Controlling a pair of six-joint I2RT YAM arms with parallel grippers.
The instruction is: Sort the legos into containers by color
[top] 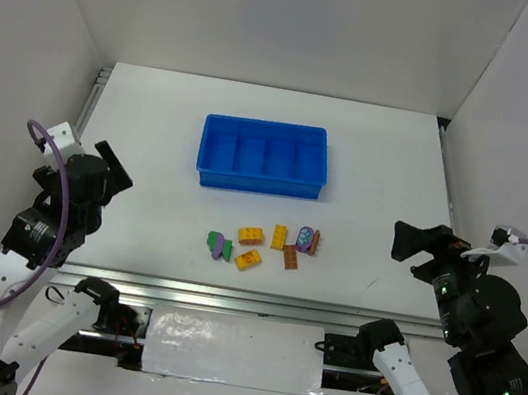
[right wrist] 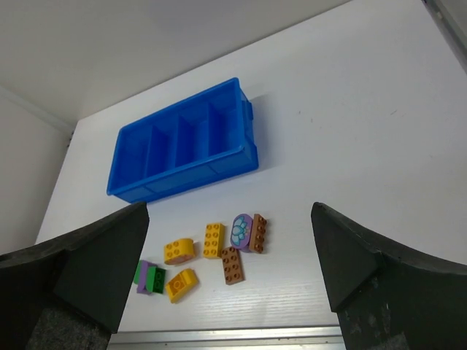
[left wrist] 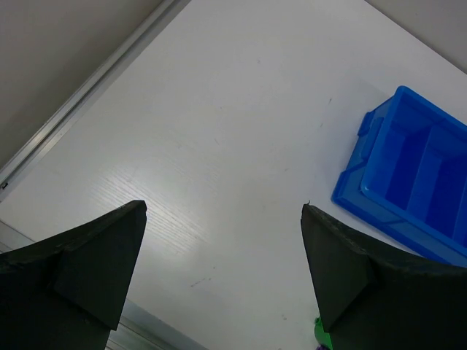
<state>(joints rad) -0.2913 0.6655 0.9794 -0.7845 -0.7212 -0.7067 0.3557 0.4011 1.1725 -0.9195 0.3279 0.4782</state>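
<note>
The legos lie in a loose cluster on the white table, in front of the blue tray (top: 261, 185) with its four empty containers. There are three yellow bricks (right wrist: 213, 240), two brown ones (right wrist: 233, 265), a purple piece with a flower print (right wrist: 241, 231) leaning against a brown brick, and a green brick (right wrist: 155, 279) touching a lilac one (right wrist: 142, 275). My left gripper (top: 111, 170) hovers open at the table's left side, far from the cluster. At the right side my right gripper (top: 417, 241) is open too and holds nothing. Both are apart from the legos.
White walls enclose the table on the left, back and right. A metal rail runs along the near edge (right wrist: 233, 339). The tray's corner (left wrist: 379, 211) and a green lego (left wrist: 321, 334) show past the fingers of the left gripper (left wrist: 223, 206).
</note>
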